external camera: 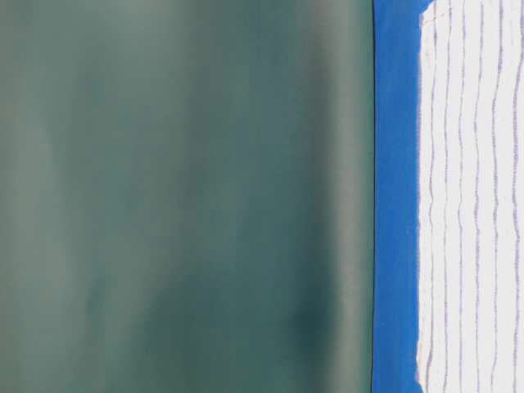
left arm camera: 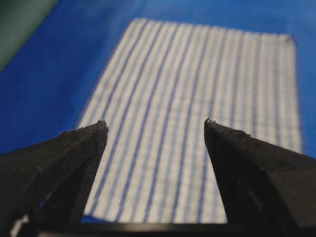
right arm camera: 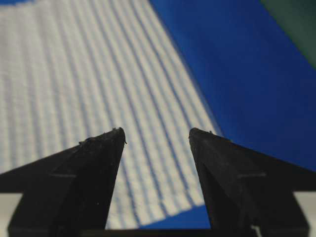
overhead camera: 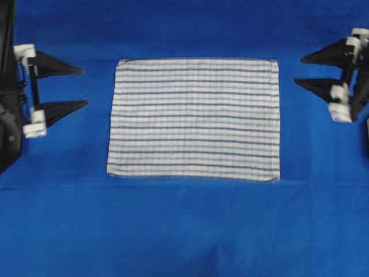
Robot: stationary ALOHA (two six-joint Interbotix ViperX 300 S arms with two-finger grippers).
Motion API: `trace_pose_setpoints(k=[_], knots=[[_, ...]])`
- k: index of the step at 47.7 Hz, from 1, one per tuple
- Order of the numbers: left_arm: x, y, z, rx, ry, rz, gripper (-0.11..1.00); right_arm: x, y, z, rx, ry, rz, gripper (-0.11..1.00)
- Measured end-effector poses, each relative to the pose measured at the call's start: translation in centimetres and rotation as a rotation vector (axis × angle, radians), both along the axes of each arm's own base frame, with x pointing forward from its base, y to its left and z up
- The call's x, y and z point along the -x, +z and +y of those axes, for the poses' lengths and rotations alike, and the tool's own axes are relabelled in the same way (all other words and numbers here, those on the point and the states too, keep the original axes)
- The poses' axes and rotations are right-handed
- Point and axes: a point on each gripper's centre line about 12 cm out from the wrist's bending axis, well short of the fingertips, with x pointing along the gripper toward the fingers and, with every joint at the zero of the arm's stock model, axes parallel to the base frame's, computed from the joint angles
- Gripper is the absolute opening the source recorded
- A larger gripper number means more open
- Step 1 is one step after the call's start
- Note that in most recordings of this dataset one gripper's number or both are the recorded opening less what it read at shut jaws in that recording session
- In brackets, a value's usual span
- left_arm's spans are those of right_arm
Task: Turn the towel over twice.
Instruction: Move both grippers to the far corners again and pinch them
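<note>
The towel (overhead camera: 194, 118), white with thin dark-blue and light-blue stripes, lies flat and spread out in the middle of the blue sheet; it also shows as the towel (external camera: 475, 196), the towel (left arm camera: 197, 108) and the towel (right arm camera: 74, 84). My left gripper (overhead camera: 85, 88) hovers off the towel's left edge, open, with nothing between its fingers, and its black fingertips (left arm camera: 96, 131) frame the cloth below. My right gripper (overhead camera: 298, 70) stands off the towel's upper right corner, open and empty. In the wrist views the left gripper (left arm camera: 155, 126) and the right gripper (right arm camera: 156, 133) both point at the towel.
A plain blue sheet (overhead camera: 184, 231) covers the table around the towel, with a crease running across below the towel's near edge. Behind the table stands a dull green backdrop (external camera: 180, 196). Both arm bodies sit at the far left and right edges.
</note>
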Motion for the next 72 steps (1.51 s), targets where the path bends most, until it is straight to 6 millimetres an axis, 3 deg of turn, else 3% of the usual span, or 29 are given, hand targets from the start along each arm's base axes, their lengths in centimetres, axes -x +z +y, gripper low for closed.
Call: trace_pose_setpoints(k=[26, 36, 49, 53, 57, 66, 72], knots=[[-6.2, -7.9, 7.1, 0.098, 0.197, 0.321, 0.74, -2.2, -8.3, -6.9, -0.152, -0.191, 0.305, 0.64], [-6.9, -10.9, 9.2, 0.116, 0.25, 0.354, 0.74, -3.2, -10.3, -8.6, -0.182, -0.18, 0.318, 0.64], [-6.7, -12.8, 10.8, 0.13, 0.301, 0.366, 0.72, -4.4, -12.9, -9.8, -0.221, -0.172, 0.363, 0.64], [-6.8, -13.0, 11.2, 0.132, 0.309, 0.369, 0.66, -4.4, -13.0, -9.9, -0.222, -0.171, 0.366, 0.63], [-6.9, -13.2, 11.3, 0.133, 0.309, 0.375, 0.48, -4.4, -13.1, -9.9, -0.227, -0.175, 0.366, 0.56], [-7.4, -13.7, 11.6, 0.146, 0.306, 0.406, 0.06, -4.3, -13.2, -9.9, -0.227, -0.175, 0.37, 0.04], [-7.5, -13.6, 11.6, 0.152, 0.305, 0.419, 0.02, -4.3, -13.2, -9.8, -0.229, -0.174, 0.367, 0.03]])
